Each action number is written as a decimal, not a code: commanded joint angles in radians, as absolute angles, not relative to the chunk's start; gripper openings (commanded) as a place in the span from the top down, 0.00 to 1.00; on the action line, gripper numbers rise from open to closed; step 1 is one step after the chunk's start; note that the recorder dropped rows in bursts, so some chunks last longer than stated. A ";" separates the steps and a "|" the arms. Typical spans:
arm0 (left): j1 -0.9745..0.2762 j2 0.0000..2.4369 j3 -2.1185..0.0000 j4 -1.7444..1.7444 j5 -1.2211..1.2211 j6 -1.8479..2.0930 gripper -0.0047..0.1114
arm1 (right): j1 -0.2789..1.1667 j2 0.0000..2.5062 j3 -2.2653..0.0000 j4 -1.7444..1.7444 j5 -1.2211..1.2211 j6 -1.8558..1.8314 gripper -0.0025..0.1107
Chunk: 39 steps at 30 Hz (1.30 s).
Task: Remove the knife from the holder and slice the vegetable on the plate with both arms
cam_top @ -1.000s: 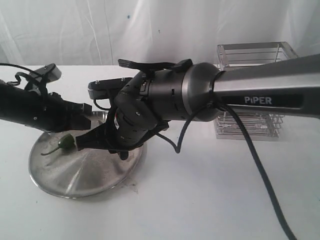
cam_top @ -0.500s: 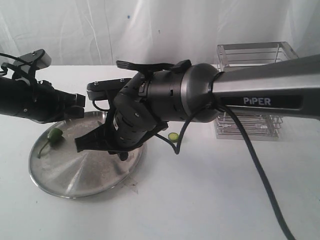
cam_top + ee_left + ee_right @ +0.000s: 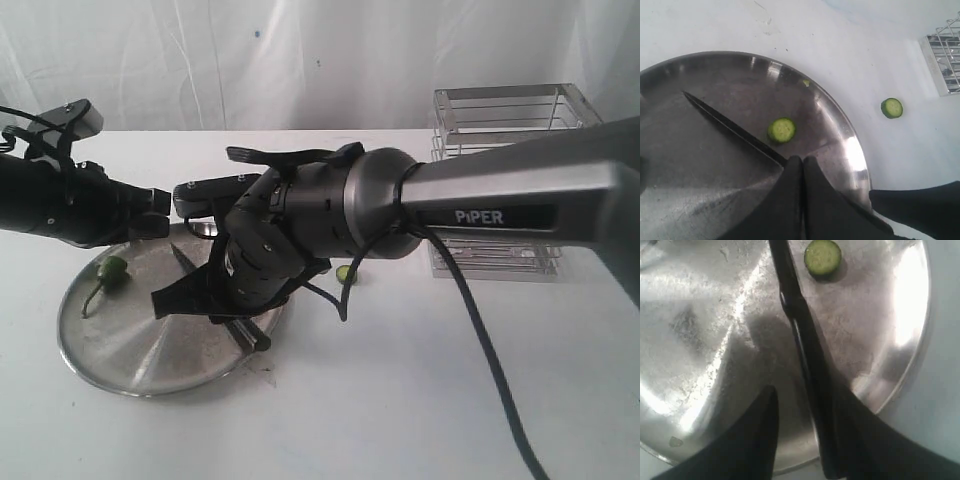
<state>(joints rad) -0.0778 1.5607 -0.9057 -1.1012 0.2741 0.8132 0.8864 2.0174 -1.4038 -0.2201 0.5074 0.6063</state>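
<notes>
Right hand open; knife on plate.

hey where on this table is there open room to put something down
Open: the white table in front, between the plate and the holder. Also the plate's bare near part. Crowded: the plate's far side, with the knife, pepper, a slice and both arms.

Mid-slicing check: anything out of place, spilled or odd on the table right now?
Yes. One cut slice lies on the white table, off the plate toward the holder. Another slice sits on the plate beside the knife. The remaining vegetable sits near the plate's far-left rim.
</notes>
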 commanded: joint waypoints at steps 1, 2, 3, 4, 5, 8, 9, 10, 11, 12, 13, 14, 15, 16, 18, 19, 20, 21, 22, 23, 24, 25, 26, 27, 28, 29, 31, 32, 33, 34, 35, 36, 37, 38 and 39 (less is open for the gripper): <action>-0.082 1.547 -0.898 -1.099 0.306 0.809 0.96 | 0.884 2.017 -1.408 -0.217 0.490 0.597 0.64; -0.082 1.547 -0.898 -1.099 0.306 0.809 0.96 | 0.884 2.015 -1.408 -0.217 0.490 0.597 0.64; -0.082 1.547 -0.898 -1.099 0.306 0.809 0.96 | 0.884 2.013 -1.408 -0.217 0.490 0.597 0.64; -0.082 1.547 -0.898 -1.099 0.306 0.809 0.96 | 0.884 2.009 -1.408 -0.217 0.490 0.597 0.64; -0.082 1.547 -0.898 -1.099 0.306 0.809 0.96 | 0.884 2.007 -1.408 -0.223 0.490 0.597 0.64; -0.082 1.547 -0.898 -1.090 0.306 0.809 0.96 | 0.884 1.993 -1.408 -0.242 0.495 0.597 0.64; -0.082 1.547 -0.898 -1.090 0.306 0.809 0.96 | 0.880 1.987 -1.408 -0.248 0.497 0.602 0.64; -0.082 1.547 -0.898 -1.090 0.306 0.809 0.96 | 0.875 1.979 -1.408 -0.248 0.497 0.608 0.65; -0.082 1.547 -0.898 -1.087 0.306 0.809 0.96 | 0.864 1.970 -1.408 -0.248 0.494 0.614 0.67; -0.082 1.547 -0.898 -1.086 0.306 0.809 0.96 | 0.850 1.961 -1.408 -0.245 0.492 0.623 0.71; -0.082 1.547 -0.898 -1.082 0.311 0.809 0.96 | 0.833 1.950 -1.408 -0.244 0.492 0.641 0.76; -0.082 1.547 -0.898 -1.082 0.316 0.809 0.96 | 0.812 1.937 -1.412 -0.235 0.492 0.646 0.81; -0.082 1.547 -0.898 -1.082 0.316 0.809 0.96 | 0.793 1.924 -1.417 -0.221 0.494 0.648 0.85; -0.082 1.547 -0.898 -1.082 0.318 0.809 0.96 | 0.770 1.909 -1.426 -0.217 0.499 0.648 0.89; -0.082 1.547 -0.898 -1.078 0.323 0.809 0.96 | 0.727 1.876 -1.442 -0.217 0.522 0.636 0.96; -0.082 1.547 -0.898 -1.075 0.323 0.809 0.96 | 0.703 1.855 -1.450 -0.215 0.538 0.614 0.98; -0.082 1.547 -0.898 -1.073 0.323 0.809 0.96 | 0.679 1.831 -1.457 -0.215 0.561 0.593 0.98; -0.082 1.547 -0.898 -1.071 0.323 0.809 0.96 | 0.655 1.811 -1.465 -0.215 0.580 0.566 0.98; -0.082 1.547 -0.898 -1.069 0.323 0.809 0.96 | 0.630 1.783 -1.474 -0.215 0.604 0.542 0.98; -0.082 1.547 -0.898 -1.069 0.323 0.814 0.96 | 0.603 1.753 -1.479 -0.215 0.627 0.515 0.98; -0.082 1.547 -0.898 -1.067 0.323 0.819 0.96 | 0.573 1.720 -1.479 -0.215 0.645 0.489 0.98; -0.082 1.547 -0.898 -1.065 0.325 0.822 0.96 | 0.546 1.687 -1.479 -0.215 0.665 0.474 0.98; -0.082 1.547 -0.898 -1.059 0.330 0.827 0.96 | 0.510 1.653 -1.479 -0.215 0.697 0.459 0.98; -0.082 1.547 -0.898 -1.052 0.337 0.827 0.96 | 0.471 1.620 -1.479 -0.215 0.729 0.435 0.98; -0.082 1.547 -0.898 -1.039 0.342 0.827 0.96 | 0.437 1.594 -1.475 -0.215 0.764 0.412 0.98; -0.082 1.547 -0.898 -1.033 0.346 0.827 0.96 | 0.391 1.564 -1.475 -0.217 0.804 0.394 0.98; -0.082 1.547 -0.898 -1.027 0.362 0.827 0.96 | 0.301 1.511 -1.475 -0.217 0.860 0.356 0.98; -0.082 1.547 -0.898 -1.022 0.370 0.827 0.96 | 0.249 1.483 -1.475 -0.217 0.885 0.336 0.98; -0.082 1.547 -0.898 -1.020 0.374 0.827 0.96 | 0.196 1.455 -1.470 -0.217 0.905 0.322 0.98; -0.082 1.547 -0.898 -1.020 0.379 0.827 0.96 | 0.144 1.425 -1.461 -0.215 0.913 0.310 0.98; -0.082 1.547 -0.898 -1.020 0.382 0.827 0.96 | 0.094 1.395 -1.443 -0.215 0.925 0.307 0.98; -0.082 1.547 -0.898 -1.020 0.382 0.827 0.96 | 0.046 1.363 -1.426 -0.215 0.929 0.307 0.98; -0.082 1.547 -0.898 -1.020 0.382 0.827 0.96 | 0.012 1.337 -1.402 -0.215 0.929 0.307 0.98; -0.082 1.547 -0.898 -1.020 0.382 0.827 0.96 | -0.029 1.293 -1.371 -0.218 0.934 0.307 0.98; -0.082 1.547 -0.898 -1.020 0.382 0.827 0.96 | -0.048 1.262 -1.334 -0.218 0.934 0.307 0.98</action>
<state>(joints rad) -0.0778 1.5607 -0.9057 -1.0196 0.3589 0.8233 0.0311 1.3523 -1.4096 -0.2192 0.9129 0.3256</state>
